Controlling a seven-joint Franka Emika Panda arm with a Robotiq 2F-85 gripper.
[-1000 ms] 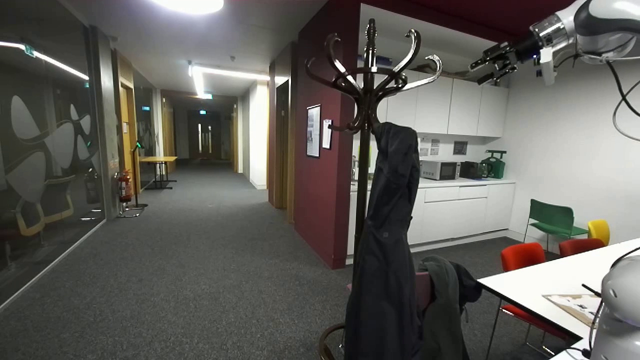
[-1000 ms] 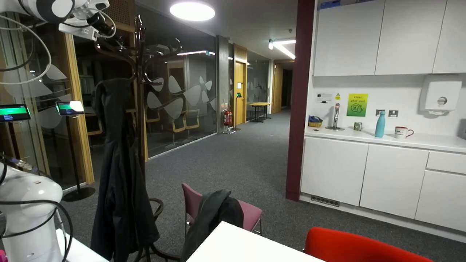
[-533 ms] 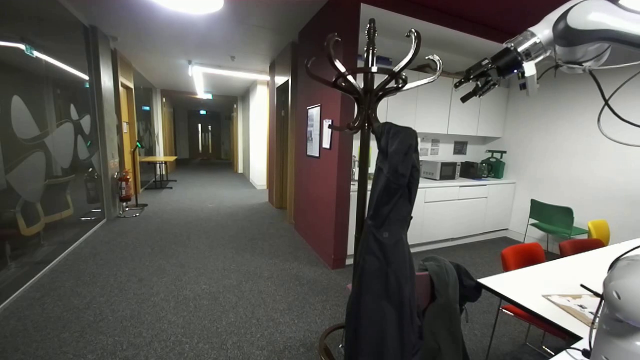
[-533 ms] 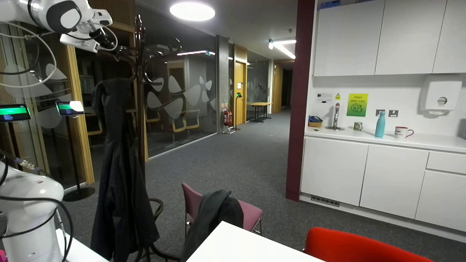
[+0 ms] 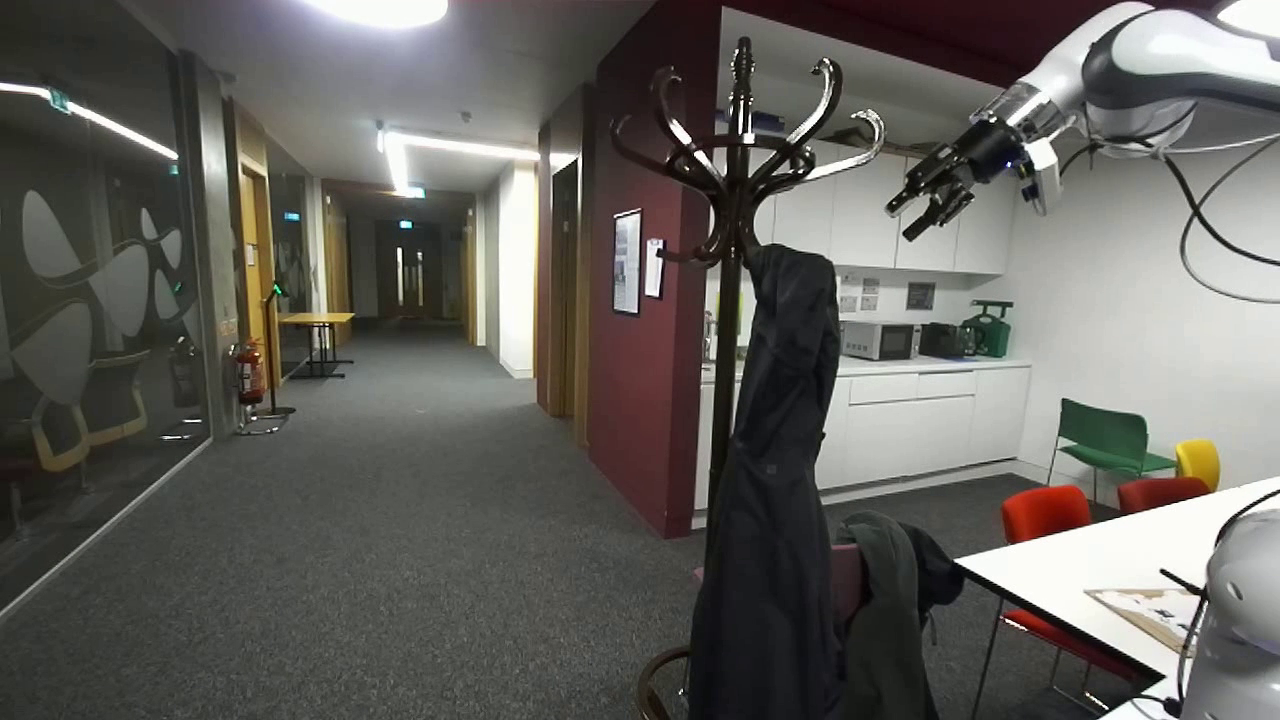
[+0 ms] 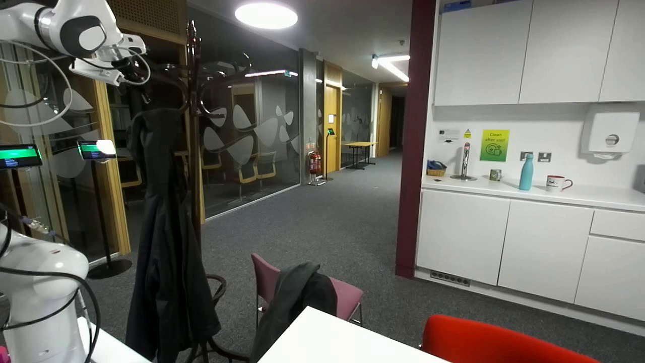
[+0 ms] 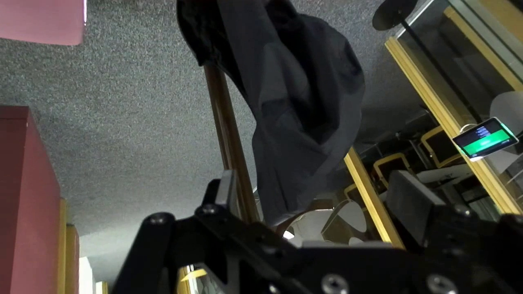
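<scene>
Black and spread wide at the gripper [image 5: 902,221], hung right of the coat stand [image 5: 738,190] and dark coat [image 5: 772,480] in an exterior view.

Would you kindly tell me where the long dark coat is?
In an exterior view, the coat hangs on the coat stand right of centre, left of the gripper.
</scene>
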